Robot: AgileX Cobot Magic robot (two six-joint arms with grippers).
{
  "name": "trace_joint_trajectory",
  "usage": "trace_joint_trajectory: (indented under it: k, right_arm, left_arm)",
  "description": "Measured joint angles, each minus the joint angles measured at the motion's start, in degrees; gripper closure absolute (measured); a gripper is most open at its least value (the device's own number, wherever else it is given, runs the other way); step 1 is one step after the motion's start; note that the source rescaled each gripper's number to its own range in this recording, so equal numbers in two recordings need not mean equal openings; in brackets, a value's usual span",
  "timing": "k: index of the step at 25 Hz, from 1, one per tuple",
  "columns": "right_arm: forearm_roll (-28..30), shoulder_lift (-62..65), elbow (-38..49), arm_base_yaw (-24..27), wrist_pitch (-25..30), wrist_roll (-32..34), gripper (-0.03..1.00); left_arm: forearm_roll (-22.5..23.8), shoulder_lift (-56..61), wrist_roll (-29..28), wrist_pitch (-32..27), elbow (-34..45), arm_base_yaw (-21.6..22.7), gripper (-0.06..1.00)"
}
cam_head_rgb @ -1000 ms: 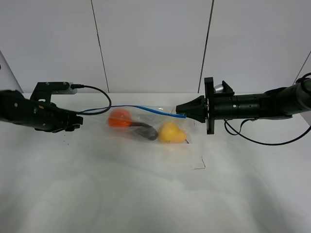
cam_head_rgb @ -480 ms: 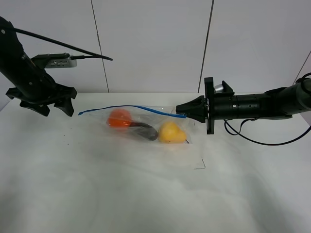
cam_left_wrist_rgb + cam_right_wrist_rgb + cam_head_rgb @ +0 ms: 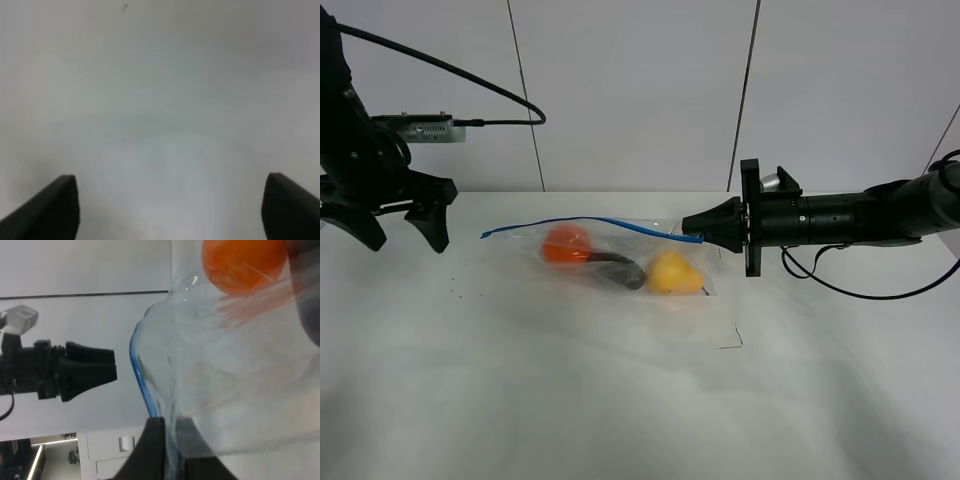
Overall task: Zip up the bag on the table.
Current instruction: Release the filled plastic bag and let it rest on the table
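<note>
The clear bag [image 3: 620,262] lies on the white table [image 3: 620,400], with orange [image 3: 565,243], dark purple [image 3: 620,272] and yellow fruit [image 3: 672,272] inside. Its blue zipper strip [image 3: 580,222] runs along the far edge. My right gripper [image 3: 692,233] is shut on the strip's right end; in the right wrist view its fingers [image 3: 154,450] pinch the blue strip [image 3: 140,377] and the orange fruit [image 3: 242,262] shows beyond. My left gripper [image 3: 402,235] is open, points down and hangs apart from the strip's left end. The left wrist view shows its gripper [image 3: 170,210] over bare table only.
Grey wall panels [image 3: 630,90] stand behind the table. A black cable [image 3: 860,290] trails from the right arm onto the table. A thin dark mark [image 3: 732,342] lies in front of the bag. My left gripper also shows in the right wrist view [image 3: 75,372].
My left gripper has moved away from the strip's left end, risen and swung left, and now points down. The bag and my right gripper have not moved.
</note>
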State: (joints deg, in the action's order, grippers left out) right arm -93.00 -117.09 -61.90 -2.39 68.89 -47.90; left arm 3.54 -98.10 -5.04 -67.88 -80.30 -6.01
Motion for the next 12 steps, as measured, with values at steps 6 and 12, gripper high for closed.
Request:
trace_joint_trajectory:
  k: [6,12]
  right_arm:
    - [0.00,0.00,0.00,0.00,0.00,0.00,0.96]
    - [0.00,0.00,0.00,0.00,0.00,0.00,0.96]
  left_arm:
    - [1.12,5.63,-1.61,0.00,8.71,0.00,-0.06]
    - [1.23,17.54,-1.61,0.00,25.63,0.00,-0.06]
